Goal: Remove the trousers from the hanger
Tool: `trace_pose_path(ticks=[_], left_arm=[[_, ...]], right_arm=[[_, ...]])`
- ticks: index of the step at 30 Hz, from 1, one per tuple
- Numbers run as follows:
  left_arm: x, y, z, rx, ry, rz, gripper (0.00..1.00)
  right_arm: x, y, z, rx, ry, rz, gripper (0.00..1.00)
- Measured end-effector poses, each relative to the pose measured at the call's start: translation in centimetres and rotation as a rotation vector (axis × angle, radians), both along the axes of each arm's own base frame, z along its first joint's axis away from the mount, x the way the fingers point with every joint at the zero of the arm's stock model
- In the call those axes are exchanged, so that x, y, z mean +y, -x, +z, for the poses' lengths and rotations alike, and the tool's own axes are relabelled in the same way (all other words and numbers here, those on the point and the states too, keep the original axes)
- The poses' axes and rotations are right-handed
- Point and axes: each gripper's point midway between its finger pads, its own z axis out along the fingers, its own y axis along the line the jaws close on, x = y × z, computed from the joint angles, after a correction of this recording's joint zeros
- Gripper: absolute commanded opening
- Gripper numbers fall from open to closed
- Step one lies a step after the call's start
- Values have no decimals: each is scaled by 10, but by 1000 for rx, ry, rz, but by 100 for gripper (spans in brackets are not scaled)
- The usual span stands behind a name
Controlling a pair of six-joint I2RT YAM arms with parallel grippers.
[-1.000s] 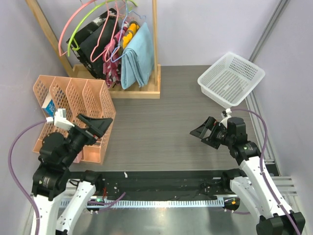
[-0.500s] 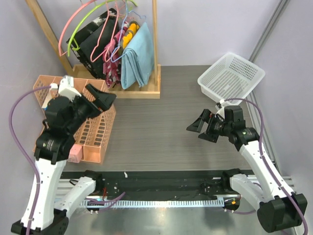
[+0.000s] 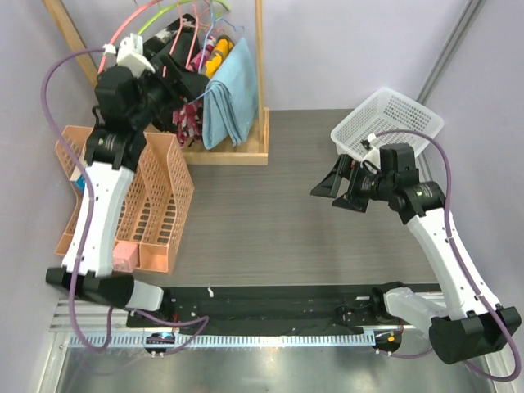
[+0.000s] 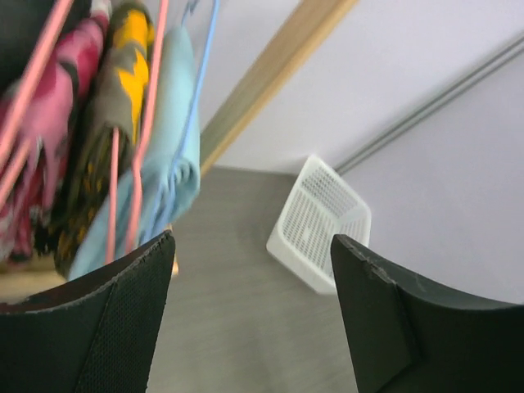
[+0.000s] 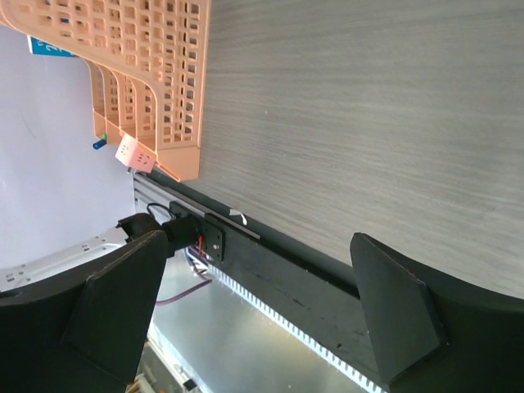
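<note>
Left gripper (image 4: 252,246) and right gripper (image 3: 324,198) are both spread wide, empty. Pink hanger (image 4: 148,123) and camo garment (image 4: 123,90) crowd the trousers (image 4: 173,123).

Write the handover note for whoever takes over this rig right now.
Left gripper: open, empty, raised at the wooden rack, just short of the trousers.
Right gripper: open, empty, over the table, right of centre.
Trousers hang folded over the light-blue hanger, the rightmost garment on the rack.
Done: nothing removed yet.
Left: grip the trousers and pull them off the hanger.
</note>
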Motion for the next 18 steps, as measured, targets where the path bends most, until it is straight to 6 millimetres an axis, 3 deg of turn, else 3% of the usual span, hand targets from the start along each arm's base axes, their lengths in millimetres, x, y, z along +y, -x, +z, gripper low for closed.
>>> trace_pose_path(ticks=[3, 6, 10, 13, 18], left_arm=[[8, -44, 15, -10, 94, 2, 59], [20, -90, 27, -23, 204, -2, 57], [21, -137, 24, -25, 280, -33, 57], [11, -153, 15, -16, 308, -65, 57], [5, -152, 23, -58, 299, -74, 56]], right_arm=[[-2, -9, 13, -24, 31, -3, 100], [-6, -18, 13, -14, 74, -13, 100], [-13, -23, 2, 27, 131, -23, 100], [-17, -25, 0, 45, 169, -29, 100], [-24, -29, 8, 18, 208, -45, 100]])
